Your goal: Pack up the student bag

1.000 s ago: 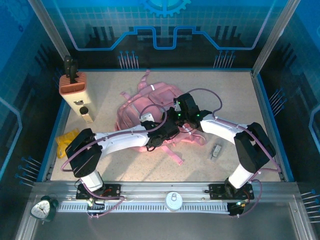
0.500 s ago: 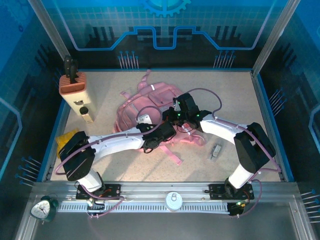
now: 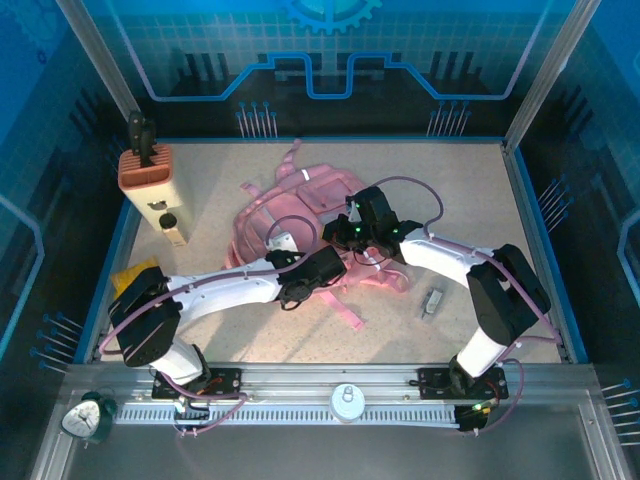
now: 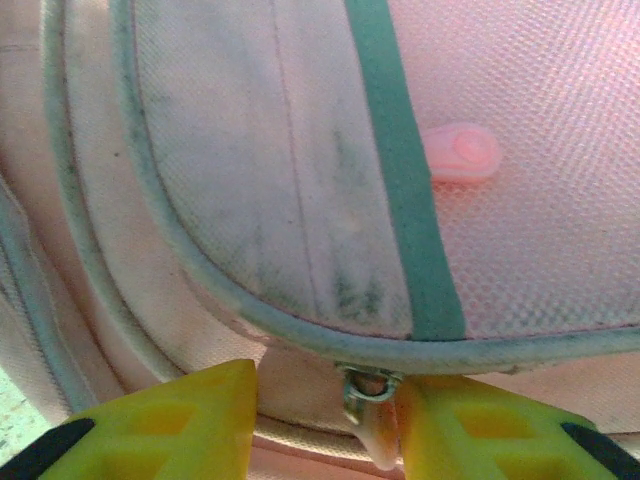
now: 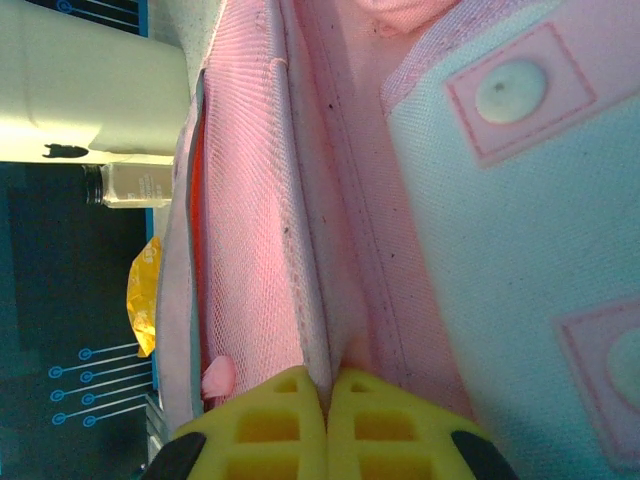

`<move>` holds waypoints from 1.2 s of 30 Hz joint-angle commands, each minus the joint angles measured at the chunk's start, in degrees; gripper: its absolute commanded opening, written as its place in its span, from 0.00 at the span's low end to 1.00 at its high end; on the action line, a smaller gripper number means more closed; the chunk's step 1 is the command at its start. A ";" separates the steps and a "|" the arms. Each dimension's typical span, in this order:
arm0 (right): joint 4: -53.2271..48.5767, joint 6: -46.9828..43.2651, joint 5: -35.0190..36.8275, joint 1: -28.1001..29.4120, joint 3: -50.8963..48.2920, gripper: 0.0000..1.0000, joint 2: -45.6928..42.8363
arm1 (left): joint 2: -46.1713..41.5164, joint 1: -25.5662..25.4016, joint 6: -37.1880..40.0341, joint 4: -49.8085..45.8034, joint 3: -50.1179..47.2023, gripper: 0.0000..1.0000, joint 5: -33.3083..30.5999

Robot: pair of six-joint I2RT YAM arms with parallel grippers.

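Both arms stretched forward, wrists meeting mid-table. Left arm [image 3: 230,290] low, reaching in from left; left gripper [image 4: 325,420] jaws partly apart, yellow tips not touching. Right arm [image 3: 450,255] elbow bent; right gripper [image 5: 327,410] tips pressed together, pinching fold of student bag [image 5: 480,200].

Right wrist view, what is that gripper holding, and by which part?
The right gripper pinches the soft pink fabric student bag by a thin fold along a seam.

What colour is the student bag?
Pink. The student bag shows best in the top external view.
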 commanded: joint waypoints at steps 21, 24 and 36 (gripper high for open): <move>0.42 -5.38 -3.03 -5.46 2.60 0.00 -0.78 | -12.06 5.37 24.81 5.95 -8.35 0.00 4.35; -1.99 -8.10 -3.08 -6.12 3.75 0.00 -0.90 | -15.80 9.69 33.89 8.79 -11.34 0.00 9.86; -11.53 -16.96 -6.46 -11.32 11.68 0.00 2.51 | -16.67 13.70 49.71 21.12 -13.16 0.00 29.23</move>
